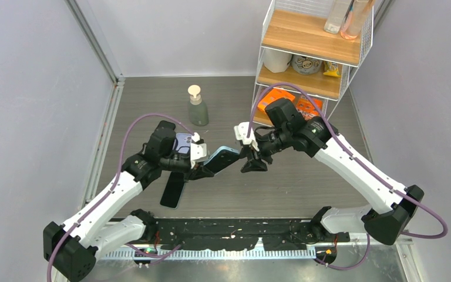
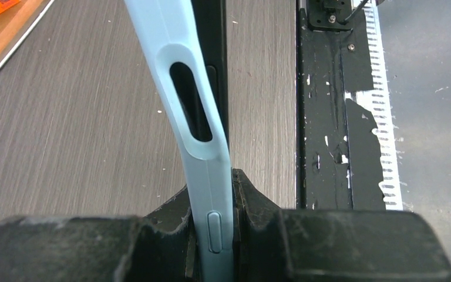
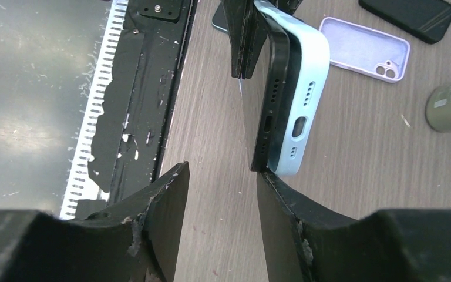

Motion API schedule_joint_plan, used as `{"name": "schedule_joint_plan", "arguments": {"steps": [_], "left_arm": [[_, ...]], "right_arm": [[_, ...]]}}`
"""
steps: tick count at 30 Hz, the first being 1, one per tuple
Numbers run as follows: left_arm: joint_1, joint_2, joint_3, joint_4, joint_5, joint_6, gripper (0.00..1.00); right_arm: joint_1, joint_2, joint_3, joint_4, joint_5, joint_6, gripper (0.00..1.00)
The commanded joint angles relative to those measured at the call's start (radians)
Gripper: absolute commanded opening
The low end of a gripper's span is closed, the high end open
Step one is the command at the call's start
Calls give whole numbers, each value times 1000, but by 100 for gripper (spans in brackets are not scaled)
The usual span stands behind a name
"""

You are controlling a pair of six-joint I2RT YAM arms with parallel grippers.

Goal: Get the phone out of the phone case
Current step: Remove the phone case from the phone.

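Just on the near side of the soap bottle (image 1: 198,108), and a little to its right, the light blue phone case (image 1: 228,154) is held up off the grey table (image 1: 305,176) between the two arms. The left gripper (image 1: 207,168) is clamped on one end of the case; the left wrist view shows both fingers pressed flat against its sides, with a side button sitting between them. The black phone (image 3: 264,88) is partly in the case. The right wrist view shows its bottom edge lifted clear of the blue shell, with the charging port and speaker holes exposed beside the matching cut-outs of the case. In the left wrist view the phone's dark edge stands apart from the case wall along the long side opening. The right gripper (image 1: 252,160) meets the free end from the side away from the bottle, jaws apart. One finger (image 3: 279,202) touches the phone's lower corner and the other finger stands clear of it with table showing through the gap. A second black handset (image 1: 173,189) lies flat on the table further to the near side of the bottle, slightly left. An empty lilac case (image 3: 361,50) lies between that handset and the bottle. A wire shelf rack (image 1: 311,53) stands to the right of the bottle.
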Motion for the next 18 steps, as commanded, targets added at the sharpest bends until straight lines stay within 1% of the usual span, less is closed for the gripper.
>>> {"name": "schedule_joint_plan", "arguments": {"steps": [1,12,14,18], "left_arm": [[-47,4,31,12,96,79,0],[-68,11,44,-25,129,132,0],[-69,9,46,-22,120,130,0],[-67,-11,39,39,65,76,0]], "right_arm": [[7,35,19,135,-81,11,52],[6,74,13,197,-70,46,51],[7,76,9,202,-75,51,51],[7,76,-22,212,-89,57,50]]}}
